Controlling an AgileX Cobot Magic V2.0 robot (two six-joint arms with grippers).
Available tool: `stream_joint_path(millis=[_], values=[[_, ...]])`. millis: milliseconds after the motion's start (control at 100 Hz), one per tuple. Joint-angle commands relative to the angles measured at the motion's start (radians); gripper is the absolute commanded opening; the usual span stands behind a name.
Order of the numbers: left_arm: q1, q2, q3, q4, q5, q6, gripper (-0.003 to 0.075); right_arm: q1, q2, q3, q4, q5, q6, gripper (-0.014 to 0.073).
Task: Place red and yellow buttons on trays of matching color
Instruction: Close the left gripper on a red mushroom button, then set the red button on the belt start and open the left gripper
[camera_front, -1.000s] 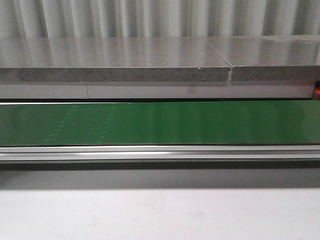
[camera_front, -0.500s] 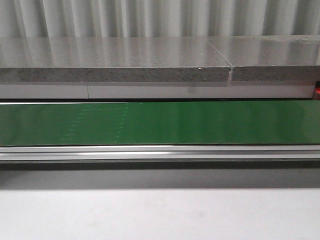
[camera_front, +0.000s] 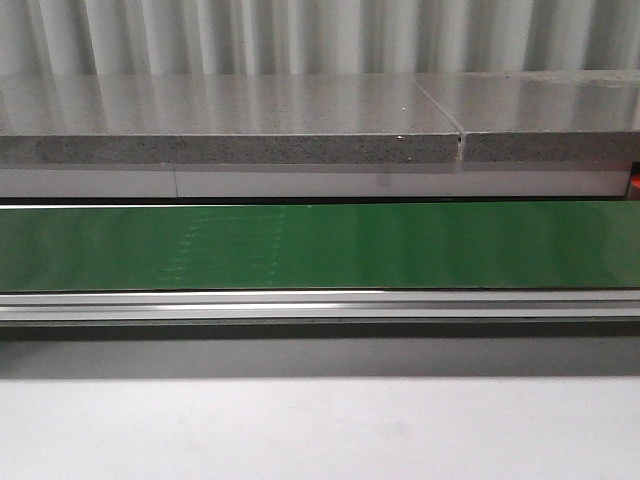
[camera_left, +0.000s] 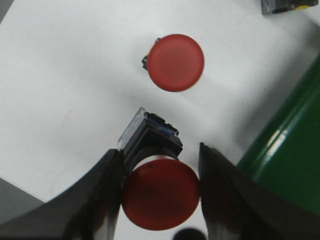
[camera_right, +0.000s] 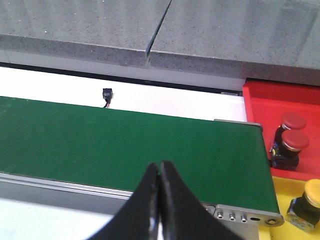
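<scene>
- The left end effector (camera_left: 161, 172) has its two dark fingers (camera_left: 102, 192) on both sides of a red button (camera_left: 160, 192). The fingers touch the round red cap, so it grips the button.
- A second red button (camera_left: 175, 62) lies on the white worktop (camera_left: 65, 75) a little way past the gripped one, apart from the fingers.
- The green belt (camera_front: 320, 245) runs across the front view with nothing on it. A gray stone shelf (camera_front: 230, 130) sits behind it.
- The right end effector (camera_right: 160, 200) is on the near side of the green belt with its fingers pressed together, holding nothing.
- To its right, a red tray (camera_right: 270, 107) holds two red buttons (camera_right: 290, 135) that touch each other.
- Nearer, a yellow tray (camera_right: 290, 187) holds a yellow button (camera_right: 311, 200), well apart from the right end effector.
</scene>
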Motion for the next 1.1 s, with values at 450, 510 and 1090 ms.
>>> stream_joint_path(millis=[450,510,1090], values=[[-0.263,-0.032,-0.249,-0.091,0.058,0.007,0.0227,-0.001,0.003,-0.026,0.0,-0.07,-0.008,-0.0072],[-0.286,-0.019,-0.251,-0.105,0.062,0.007,0.0227,-0.001,0.003,-0.026,0.0,-0.07,-0.008,-0.0072],[-0.338,0.056,-0.253,-0.13,0.062,0.008,0.049,-0.001,0.003,-0.026,0.0,-0.07,-0.008,-0.0072]])
